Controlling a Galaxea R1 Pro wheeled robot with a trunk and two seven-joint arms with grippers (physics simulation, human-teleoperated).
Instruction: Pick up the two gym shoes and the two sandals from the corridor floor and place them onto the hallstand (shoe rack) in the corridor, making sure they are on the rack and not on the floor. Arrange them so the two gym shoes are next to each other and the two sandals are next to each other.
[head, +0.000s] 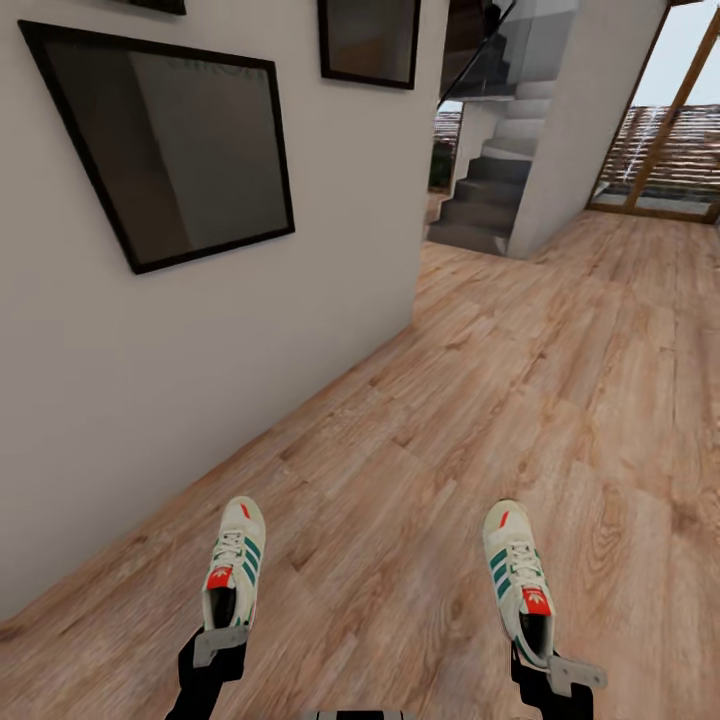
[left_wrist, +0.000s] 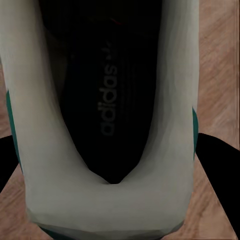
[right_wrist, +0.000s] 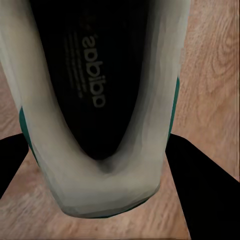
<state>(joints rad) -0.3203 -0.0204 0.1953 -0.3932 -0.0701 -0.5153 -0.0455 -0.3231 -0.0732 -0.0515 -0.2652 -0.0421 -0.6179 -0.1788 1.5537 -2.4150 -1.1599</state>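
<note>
Two gym shoes (head: 233, 567) (head: 520, 580) in end effectors (head: 222, 640) (head: 545, 665), open corridor floor (head: 520, 380) ahead.

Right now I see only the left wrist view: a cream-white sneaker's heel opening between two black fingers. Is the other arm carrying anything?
Observer: Yes. The right gripper grips a matching cream-white lace-up sneaker with green stripes, the right sneaker, at its heel.
Operator: Which way do the two shoes point?
Observer: In the head view the left sneaker, in the left gripper, and the right one both point toes forward, away from the robot, well apart.
Operator: What lies ahead?
Observer: Light brown wood-plank floor, with a white wall carrying dark framed pictures at the left and a grey staircase beyond.
</note>
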